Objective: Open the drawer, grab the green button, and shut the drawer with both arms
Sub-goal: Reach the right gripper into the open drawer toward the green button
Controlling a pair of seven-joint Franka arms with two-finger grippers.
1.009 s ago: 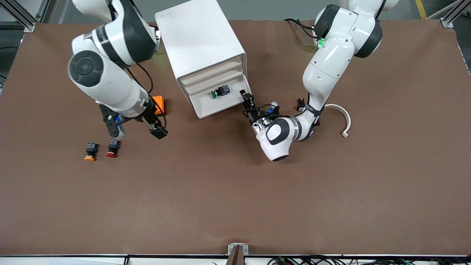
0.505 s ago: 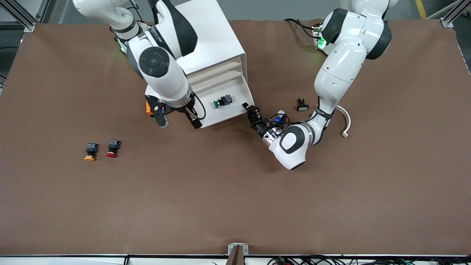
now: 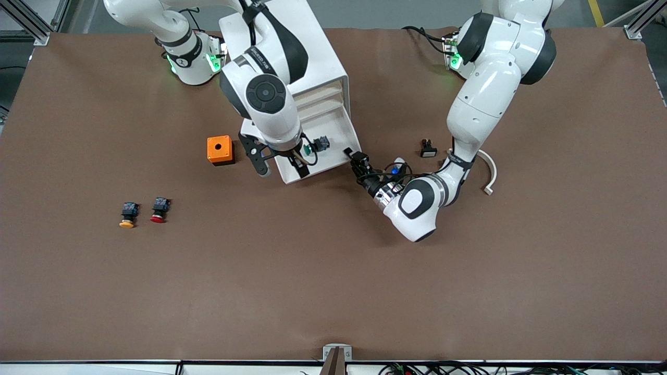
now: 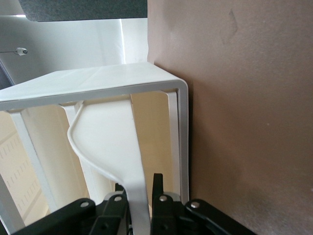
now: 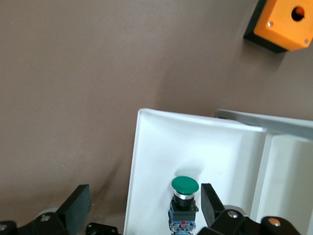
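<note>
- The green button [image 5: 185, 185] lies in the open bottom drawer [image 3: 333, 156], under the wide-open right end effector [image 5: 142, 208].
- Moving further across before descent is advised.
- The drawer's front lip is pinched by the nearly closed left end effector [image 4: 142, 188].

Honestly nothing legible here: the right arm [image 3: 266, 99] has a small line of dark lettering on its white shell, but it's too tiny to make out.

Wide brown table [image 3: 333, 291], grey floor along its top edge, aluminium frame posts [image 3: 31, 23] at corners
</note>
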